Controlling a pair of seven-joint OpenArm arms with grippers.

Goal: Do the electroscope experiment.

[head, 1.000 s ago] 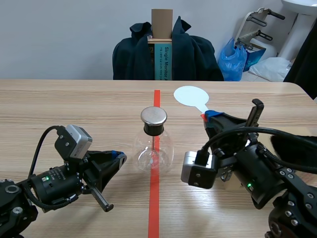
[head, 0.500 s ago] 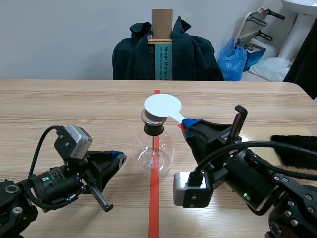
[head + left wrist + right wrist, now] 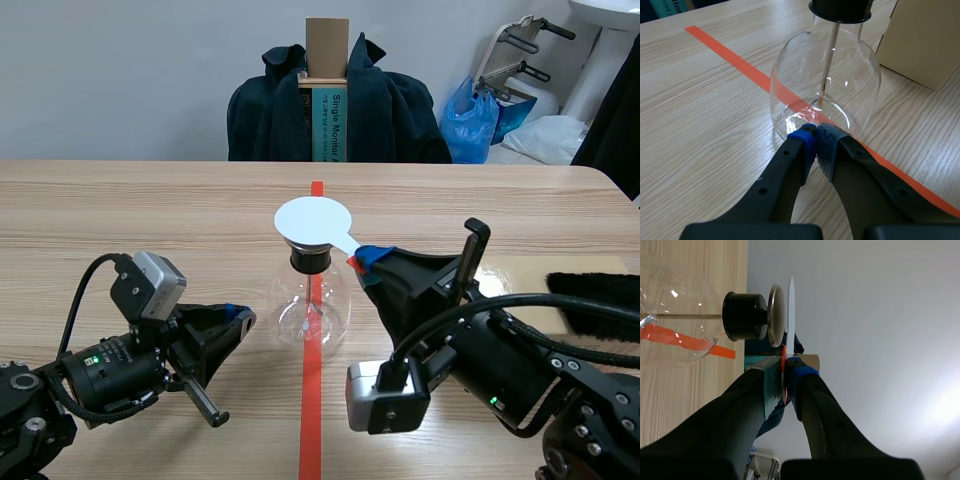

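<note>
The electroscope, a clear glass flask (image 3: 311, 310) with a black stopper and a metal cap, stands on the red tape line at the table's middle. My right gripper (image 3: 368, 257) is shut on the handle of a white round paddle (image 3: 310, 221), whose disc hovers flat just over the metal cap (image 3: 775, 315). In the right wrist view the paddle disc (image 3: 790, 315) is edge-on, a hair from the cap. My left gripper (image 3: 238, 318) rests low to the flask's left, shut on nothing, its pads (image 3: 816, 142) meeting just before the flask (image 3: 825, 90).
A black fur cloth (image 3: 595, 300) lies at the right on a tan cardboard box. Beyond the far table edge stands a chair draped with a dark jacket (image 3: 335, 105) and a cardboard box (image 3: 327, 48).
My right gripper has swung the white paddle leftward from the table's far right middle until its disc sits over the flask's cap. The left arm has stayed still.
</note>
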